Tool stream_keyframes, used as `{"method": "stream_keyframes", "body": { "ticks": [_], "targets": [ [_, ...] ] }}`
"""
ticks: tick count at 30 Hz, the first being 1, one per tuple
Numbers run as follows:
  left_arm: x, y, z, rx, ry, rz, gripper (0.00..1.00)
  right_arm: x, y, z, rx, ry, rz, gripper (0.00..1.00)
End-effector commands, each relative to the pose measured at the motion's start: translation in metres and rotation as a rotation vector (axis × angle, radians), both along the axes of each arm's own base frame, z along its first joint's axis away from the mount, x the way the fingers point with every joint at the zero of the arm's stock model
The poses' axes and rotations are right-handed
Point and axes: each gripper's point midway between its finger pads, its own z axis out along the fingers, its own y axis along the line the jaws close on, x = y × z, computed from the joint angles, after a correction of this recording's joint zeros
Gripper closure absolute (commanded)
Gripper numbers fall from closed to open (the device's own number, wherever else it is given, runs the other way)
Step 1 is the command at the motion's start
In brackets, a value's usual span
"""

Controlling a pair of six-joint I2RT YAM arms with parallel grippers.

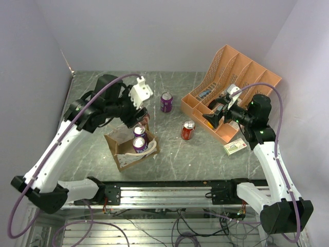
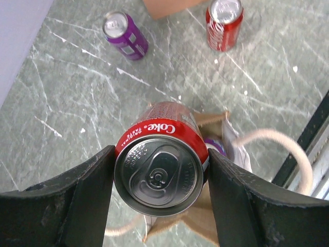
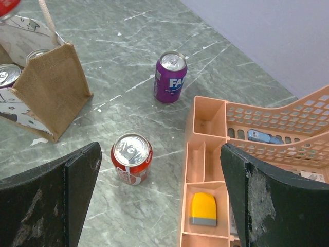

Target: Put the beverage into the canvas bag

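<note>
Red can [image 2: 158, 172], left wrist view: "Coke", "ORIGINAL TASTE" on shoulder band. Purple can [image 3: 169, 78]: white letters "FA".

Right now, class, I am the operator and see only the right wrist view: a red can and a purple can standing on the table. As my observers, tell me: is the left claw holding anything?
Observer: Yes, the left claw is shut on a Coke can.
Operator: I see silver can tops inside the canvas bag. What colour are those cans?
Observer: The top view shows two purple cans standing in it.
</note>
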Motion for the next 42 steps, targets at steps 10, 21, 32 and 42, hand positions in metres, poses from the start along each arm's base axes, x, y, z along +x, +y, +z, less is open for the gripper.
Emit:
{"method": "stream_keyframes", "body": {
  "ticks": [10,21,32,42],
  "targets": [
    [-0.033,0.055,-0.043,0.148,-0.005,0.038,0.93,-0.002,-0.003,-0.003,0.002,-0.008,0.011,0.00],
    [-0.015,0.072,-0.085,0.287,0.078,0.154,0.93,-0.003,-0.004,-0.002,0.005,-0.016,0.012,0.00],
    [0.011,0.083,-0.114,0.359,0.083,0.255,0.93,-0.003,-0.003,-0.004,0.006,-0.010,0.019,0.00],
    [0.013,0.071,-0.143,0.317,0.175,0.248,0.93,-0.003,-0.003,-0.005,0.005,-0.008,0.023,0.00]
  ]
}}
